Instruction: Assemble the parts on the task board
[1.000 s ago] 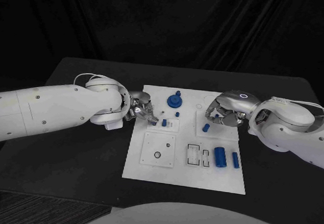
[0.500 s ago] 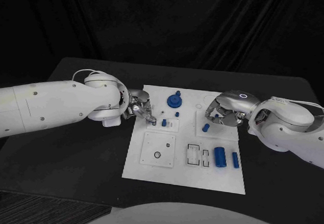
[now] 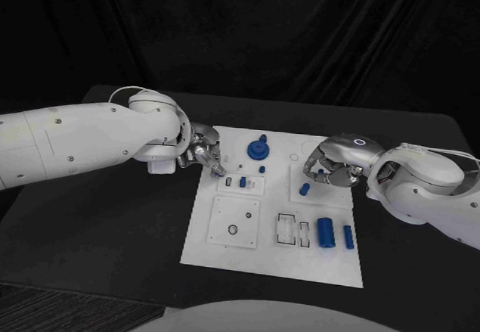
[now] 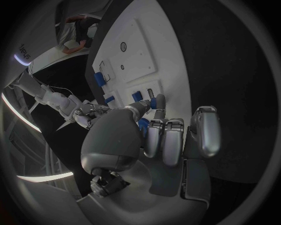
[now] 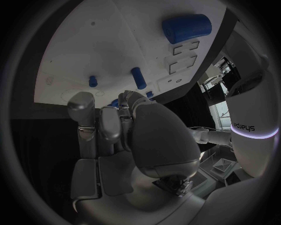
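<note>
Two hands hang over the far half of the task board point(image 3: 224, 252), which lies in the middle of the black tabletop point(image 3: 116, 234). At the board's left edge, the left hand point(image 3: 206, 153) has its fingers curled together; in the left wrist view a fingertip point(image 4: 159, 101) and the thumb hold a small blue peg point(image 3: 243, 181) out of its slot, which is empty beside it. Just beyond sits the round blue knob point(image 3: 260, 147). Further right, the right hand point(image 3: 329, 168) hovers with fingers bunched above another upright blue peg point(image 3: 305, 189); its grasp is hidden. Nearer the robot lie a blue cylinder point(image 3: 325, 231) and a slimmer blue pin point(image 3: 349, 236), unplaced. To seat a peg well, I judge the hand should keep it upright, line it up squarely with the slot, and press straight down gently.
</note>
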